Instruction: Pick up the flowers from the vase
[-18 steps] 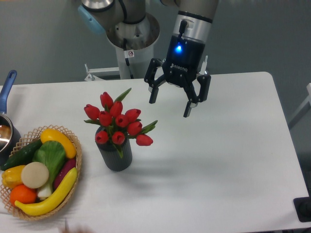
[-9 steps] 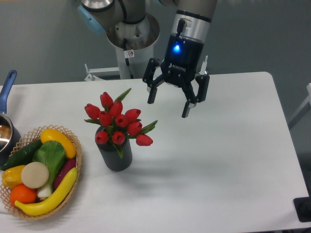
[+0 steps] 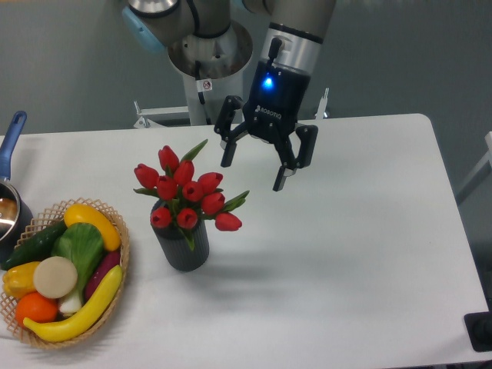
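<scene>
The white table [image 3: 346,254] is carrying a wicker basket [image 3: 115,296] of produce at its left edge. The gripper [image 3: 253,173] is hanging above it with jaws spread wide, gripping nothing, up and right of the flowers [image 3: 184,192]. These are sitting in the ribbed dark vase [image 3: 183,247], left of centre.

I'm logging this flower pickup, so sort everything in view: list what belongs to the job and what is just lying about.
Belongs to the job:
- the flowers, red tulips standing in the vase
- the vase, dark grey and ribbed
- the gripper, open, above the table to the right of the flowers

Just lying about:
- the wicker basket of fruit and vegetables
- the blue-handled pot at the left edge
</scene>
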